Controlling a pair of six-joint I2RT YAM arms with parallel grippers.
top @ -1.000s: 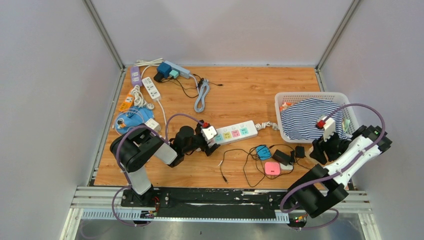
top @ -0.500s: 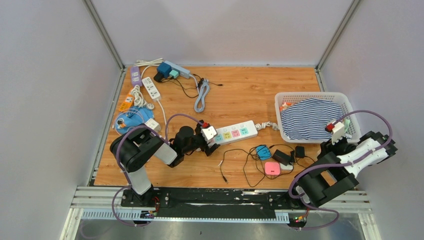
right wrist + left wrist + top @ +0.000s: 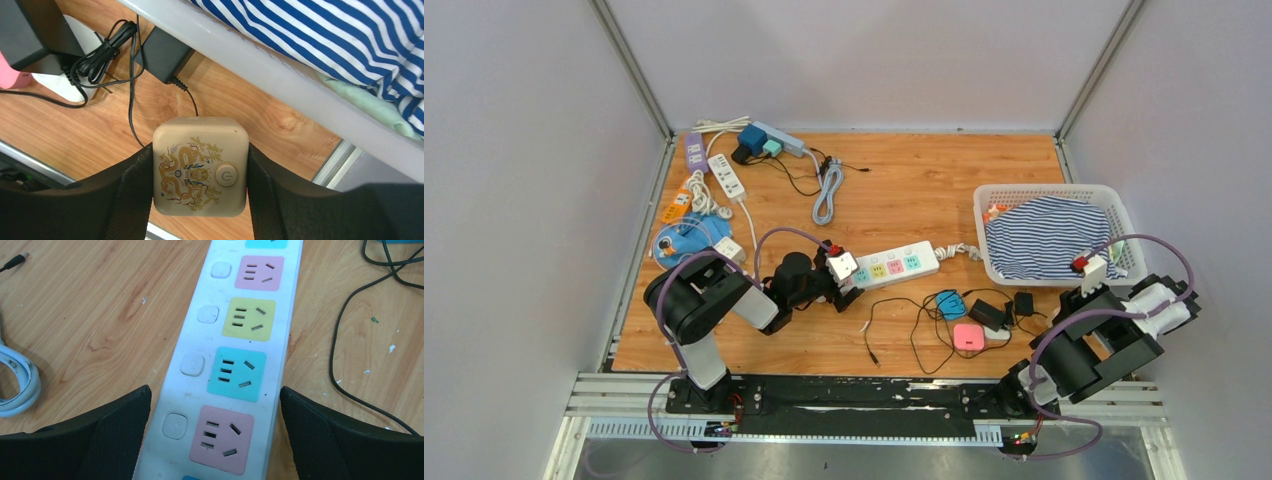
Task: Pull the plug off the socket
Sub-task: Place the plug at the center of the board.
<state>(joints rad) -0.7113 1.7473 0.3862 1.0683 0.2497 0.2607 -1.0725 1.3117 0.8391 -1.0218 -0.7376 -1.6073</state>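
Cluttered tabletop [image 3: 904, 190]. The basket [image 3: 280, 75] is just ahead of the right end effector [image 3: 198, 150], with striped cloth [image 3: 320, 35] inside. The strip [image 3: 235, 340] lies between the fingers of the left end effector [image 3: 214, 395], which is wide open, straddling it and not clamped; every socket in view is empty. The right end effector is clamped on the plug [image 3: 200, 170], well away from the strip, over bare wood with black cables [image 3: 125, 50] ahead-left.

Risks, my read:
- The grip is on smooth flat sides, so the plug could slip.
- Going low snags the cables.
- Swinging forward clips the basket rim.
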